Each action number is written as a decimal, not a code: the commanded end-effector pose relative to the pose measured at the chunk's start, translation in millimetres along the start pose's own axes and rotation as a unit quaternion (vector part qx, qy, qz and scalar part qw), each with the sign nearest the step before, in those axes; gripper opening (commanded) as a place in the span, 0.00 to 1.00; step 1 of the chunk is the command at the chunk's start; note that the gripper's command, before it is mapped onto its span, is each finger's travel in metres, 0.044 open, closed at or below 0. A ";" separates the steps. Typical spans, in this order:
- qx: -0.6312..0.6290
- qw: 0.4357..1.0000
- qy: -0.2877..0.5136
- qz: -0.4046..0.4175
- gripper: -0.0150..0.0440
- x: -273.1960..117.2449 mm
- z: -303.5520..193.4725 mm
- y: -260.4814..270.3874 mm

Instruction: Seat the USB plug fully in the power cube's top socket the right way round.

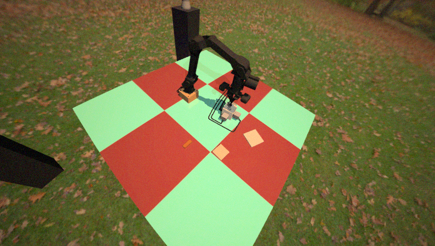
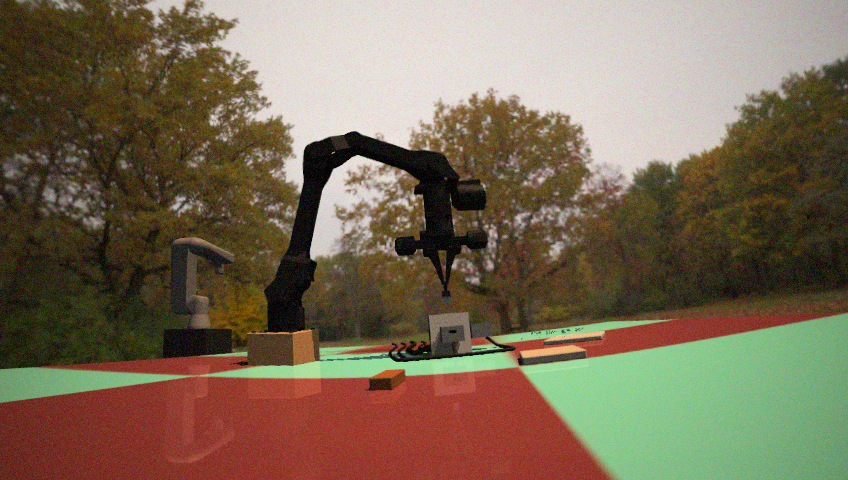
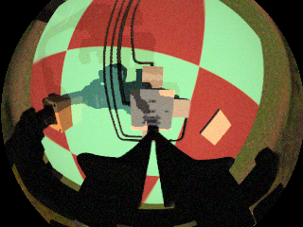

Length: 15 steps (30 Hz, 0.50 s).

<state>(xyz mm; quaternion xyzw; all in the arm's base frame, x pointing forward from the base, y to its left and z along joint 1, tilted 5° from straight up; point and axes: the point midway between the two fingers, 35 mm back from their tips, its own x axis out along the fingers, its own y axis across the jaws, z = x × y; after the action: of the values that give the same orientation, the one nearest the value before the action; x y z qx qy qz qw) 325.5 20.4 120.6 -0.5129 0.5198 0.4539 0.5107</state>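
The power cube [image 1: 226,113] [image 2: 435,324] [image 3: 163,105] stands upright on the checkered table, with other plugs on its sides. My gripper [image 1: 230,103] [image 2: 446,291] [image 3: 153,135] points straight down above it and is shut on the USB plug [image 2: 446,299]. A small blue-grey end of the plug shows below the fingertips in the exterior view. A visible gap separates it from the cube's top, so the plug is out of the socket. In the wrist view the fingertips overlap the edge of the cube's top. The top socket's opening and which way round the plug is cannot be made out.
Side plugs [image 1: 224,117] [image 3: 152,76] [image 3: 181,108] stick out of the cube, with black cables looping around it. An orange block [image 1: 187,143] [image 2: 386,380] and two flat pale tiles [image 1: 253,138] [image 1: 220,151] lie apart from it. The arm's wooden base [image 1: 188,97] [image 2: 278,349] stands to the left.
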 end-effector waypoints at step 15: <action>0.229 0.973 0.001 0.001 0.25 0.7 -0.1 0.5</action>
<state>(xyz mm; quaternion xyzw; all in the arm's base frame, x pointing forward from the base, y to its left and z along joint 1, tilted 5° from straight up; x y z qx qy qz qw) 325.2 20.4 120.3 -0.4040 0.5982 0.3449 0.5999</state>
